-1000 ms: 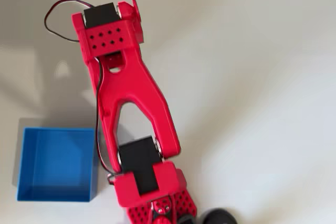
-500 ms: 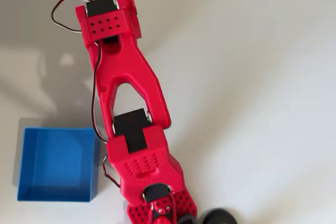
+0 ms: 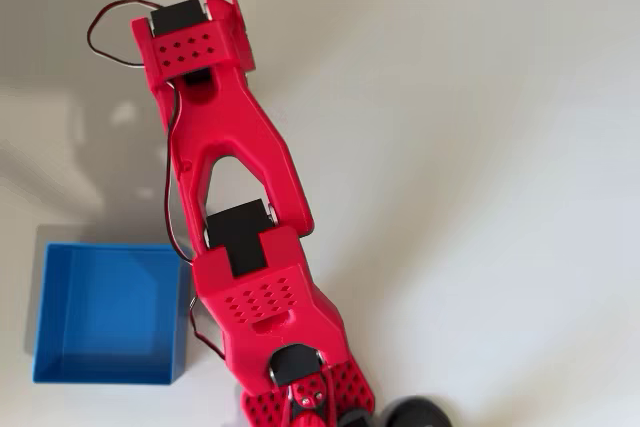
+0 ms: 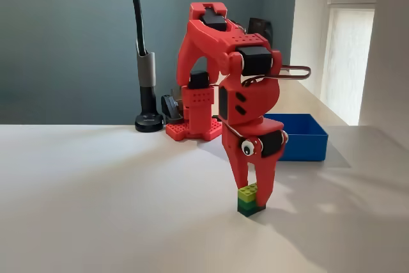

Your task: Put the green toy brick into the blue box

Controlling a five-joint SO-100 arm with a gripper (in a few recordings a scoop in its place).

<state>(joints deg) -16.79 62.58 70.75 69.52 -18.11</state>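
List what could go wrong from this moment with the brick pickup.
1. The red gripper has its fingers down around the small lime-green studded plastic brick, which looks turned at an angle to them; a close could twist it or squeeze it out.
2. The square blue plastic box sits well behind the arm, so a weak hold might drop the brick during the swing.
3. The fingers reach nearly to the white table and might scrape it.

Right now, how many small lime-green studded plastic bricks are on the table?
1. The small lime-green studded plastic brick sits on a dark green brick on the white table between the red gripper fingers, well in front of the square blue plastic box. The arm could hide others from overhead.
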